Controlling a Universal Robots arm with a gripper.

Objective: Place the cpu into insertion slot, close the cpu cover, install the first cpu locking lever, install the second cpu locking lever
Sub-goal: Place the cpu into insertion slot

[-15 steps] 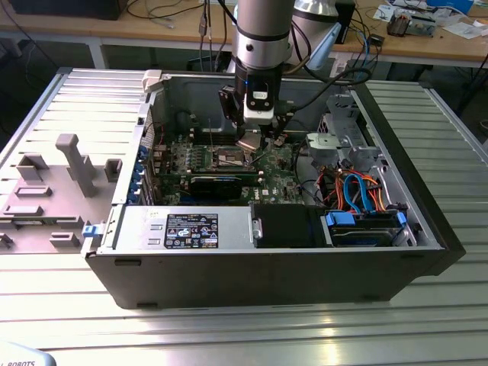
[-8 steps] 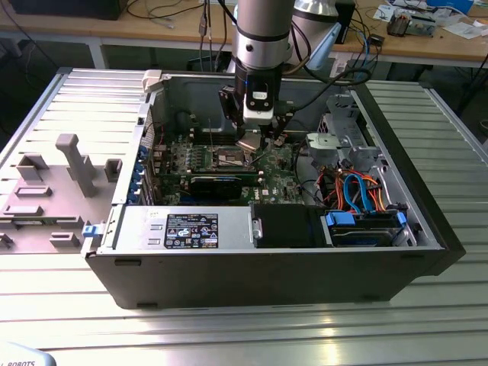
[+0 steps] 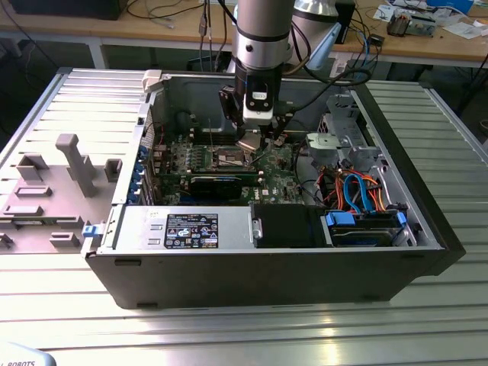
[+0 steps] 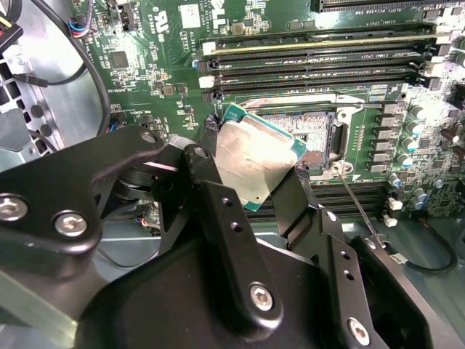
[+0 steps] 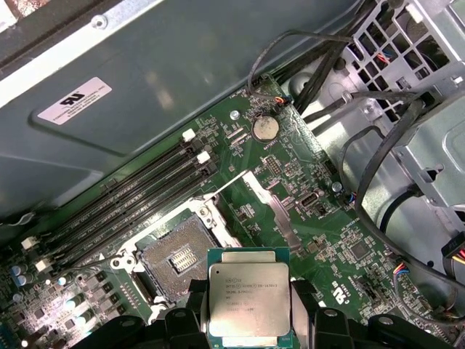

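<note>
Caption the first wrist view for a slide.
Gripper holds the cpu near the uncovered insertion slot, not yet seated, over the green circuit board.

There is one flat silvery-grey square chip (image 5: pixel 249 304), one dark-centred square socket (image 5: pixel 178 256), one round silver coin battery (image 5: pixel 265 129).

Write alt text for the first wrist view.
The gripper holds the cpu, silvery top facing the camera, over a green circuit board. Close by lies the empty insertion slot, beside long black memory slots and a grey case wall.
</note>
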